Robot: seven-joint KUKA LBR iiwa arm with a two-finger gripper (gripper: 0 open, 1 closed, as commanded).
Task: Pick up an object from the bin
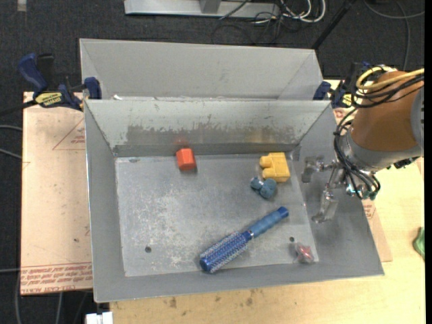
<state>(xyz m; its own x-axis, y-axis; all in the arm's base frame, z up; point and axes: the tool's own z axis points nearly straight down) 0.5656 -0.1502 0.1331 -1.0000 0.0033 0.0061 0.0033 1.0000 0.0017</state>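
Camera view looks down into the grey metal bin (169, 214), and the arm (358, 160) comes in from 3 o'clock. The arm has a big orange cover (386, 120) on it, with yellow and black cables (368, 79) looped at its 11 o'clock side. The end effector (312, 196) sits at the 3 o'clock side of the bin, over the sloped right wall and close to the edge of the flat floor. Its two metal fingers (328, 204) are spread apart, and nothing is between them, so it holds no thing. The nearest things lie around it on the floor. A yellow block (275, 167) lies at 10 o'clock from the end effector, near the back wall. Just beside that block, at its 7 o'clock, is a small blue-grey lump (264, 187); from this view one cannot tell whether the two touch. A small red and grey thing (303, 252) lies at 6 o'clock from the end effector, in the floor's front right corner. A blue hairbrush (243, 240) lies on a slant at 5 o'clock from the middle of the floor. Its handle points to 2 o'clock and its bristly head points to 8 o'clock. An orange block (185, 159) sits well apart from all of these, at 11 o'clock from the middle of the floor, close to the back wall. None of the things touches the end effector.
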